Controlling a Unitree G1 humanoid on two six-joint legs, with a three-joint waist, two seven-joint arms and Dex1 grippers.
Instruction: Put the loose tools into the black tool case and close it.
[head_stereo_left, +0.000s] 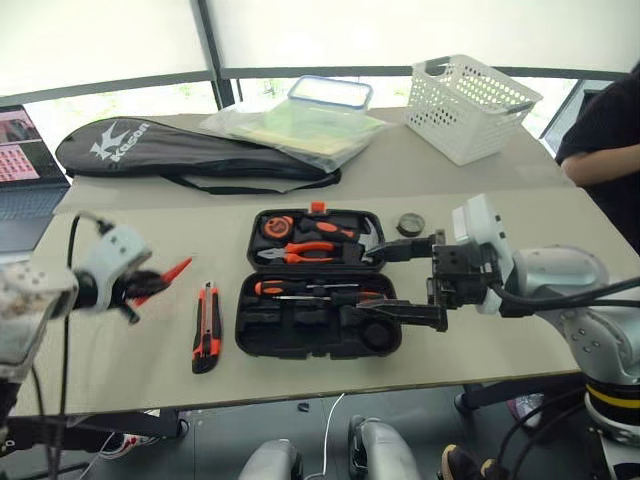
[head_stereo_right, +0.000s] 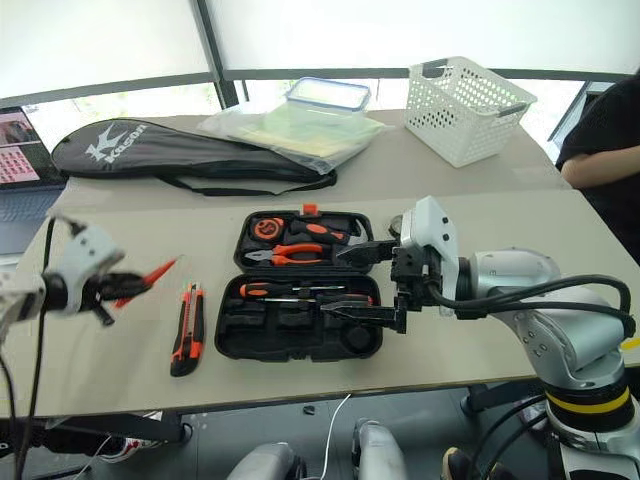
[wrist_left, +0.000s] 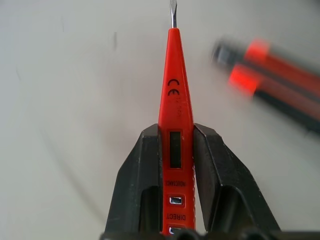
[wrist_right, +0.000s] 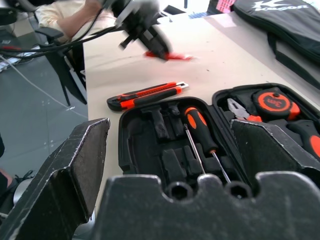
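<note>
- While the black tool case (head_stereo_left: 318, 300) lay open on the bench (head_stereo_left: 480, 180), lid half away from the robot, its slots faced up, evidently ready for loading.
- Left gripper (wrist_left: 175, 155): fingers (wrist_left: 137, 190) clamped on the slim orange tester screwdriver (wrist_left: 175, 115), blade pointing away from the wrist; held clear of the bench, left of the case, presumably for carrying to a slot.
- Right gripper (head_stereo_left: 405, 280): fingers spread wide, holding nothing, hovering at the case's right edge, probably waiting to steady or close it.
- Count, loose: one utility knife (head_stereo_left: 206, 327) on the bench just left of the case; one small black tape roll (head_stereo_left: 411, 223) beyond its right corner.
- Count, in case: two orange-and-black screwdrivers (wrist_right: 200, 132) in the near half; one pliers (head_stereo_left: 300, 253) and one tape measure (head_stereo_left: 277, 226) in the lid half.
</note>
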